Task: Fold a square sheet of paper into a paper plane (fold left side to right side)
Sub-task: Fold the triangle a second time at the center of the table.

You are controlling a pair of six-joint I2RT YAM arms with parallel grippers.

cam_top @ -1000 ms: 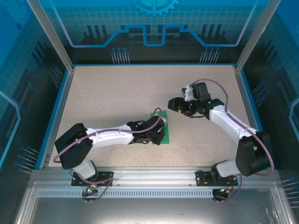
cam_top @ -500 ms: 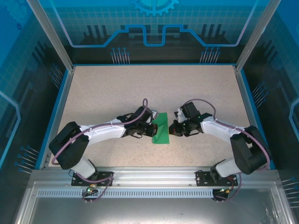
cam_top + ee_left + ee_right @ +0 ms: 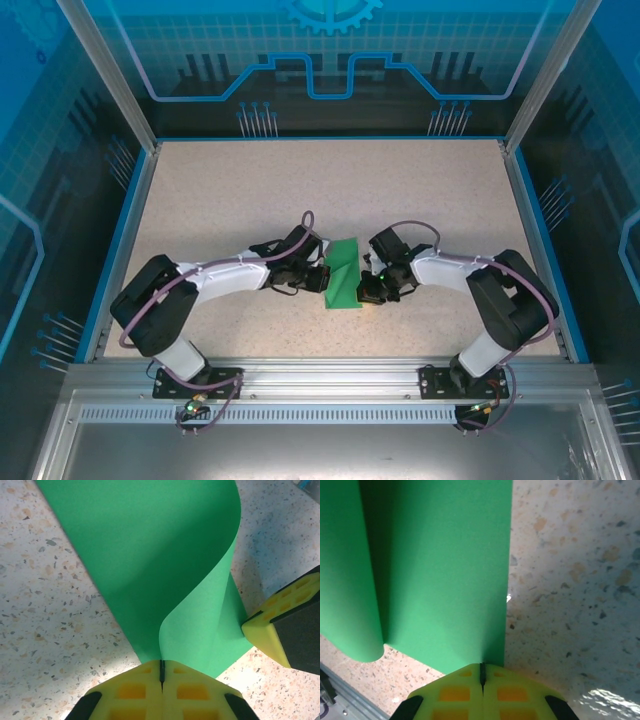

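Top external view: the square sheet of paper (image 3: 343, 272) lies near the middle of the speckled beige tabletop (image 3: 230, 190), somewhat toward the near edge, between the two arms. The left gripper (image 3: 322, 279) meets its left side and the right gripper (image 3: 366, 291) its right side, down by the near corner. A blue rim borders the tabletop, translucent blue walls (image 3: 60, 120) printed with line patterns enclose it, and a metal rail (image 3: 320, 372) runs along the near edge.

Left wrist view: the left gripper (image 3: 161, 667) has its yellow fingers (image 3: 130, 692) pressed together, pinching an edge of the green sheet (image 3: 140, 555). That edge is lifted and the sheet curls over in a soft loop rather than a crease, a curl hard to make out from above. One yellow finger of the other arm (image 3: 267, 630) sits at the sheet's corner.

Right wrist view: the right gripper (image 3: 481, 669) is likewise closed, its fingers (image 3: 512, 692) nipping the paper (image 3: 440, 565) close to its straight right edge. The rolled fold shows at the left, and the rail (image 3: 340, 700) shows at the lower left.
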